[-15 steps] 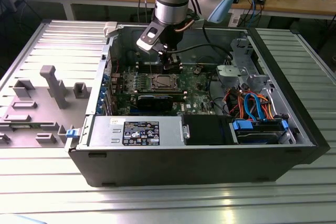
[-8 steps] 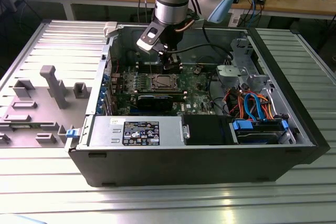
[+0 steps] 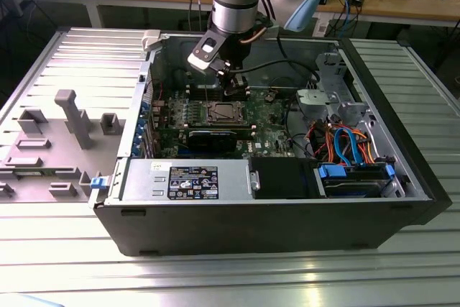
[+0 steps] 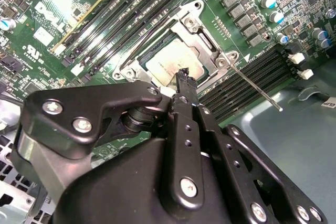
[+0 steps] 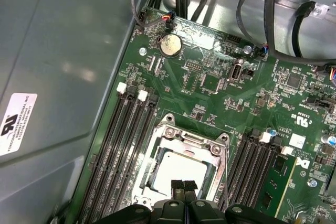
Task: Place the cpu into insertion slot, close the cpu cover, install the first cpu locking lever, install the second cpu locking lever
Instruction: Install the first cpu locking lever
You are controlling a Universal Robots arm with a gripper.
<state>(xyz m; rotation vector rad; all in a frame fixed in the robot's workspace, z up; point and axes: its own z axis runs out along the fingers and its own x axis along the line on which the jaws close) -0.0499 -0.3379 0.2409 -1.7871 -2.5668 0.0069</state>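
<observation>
Since the cpu (image 5: 181, 170) already sits in the insertion slot (image 3: 221, 111) with the cpu cover (image 5: 185, 139) folded flat over its rim, I judge the levers are my concern. My pincer (image 5: 184, 185) hangs just above that slot, tips pressed together, empty. The second wrist view adds a locking lever (image 4: 257, 88) slanting away from the slot, seemingly unhooked. The first wrist view shows my fingertips meeting.

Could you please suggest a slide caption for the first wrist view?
Shut gripper over the cpu, seated beneath the lowered cpu cover on the green motherboard.
</observation>
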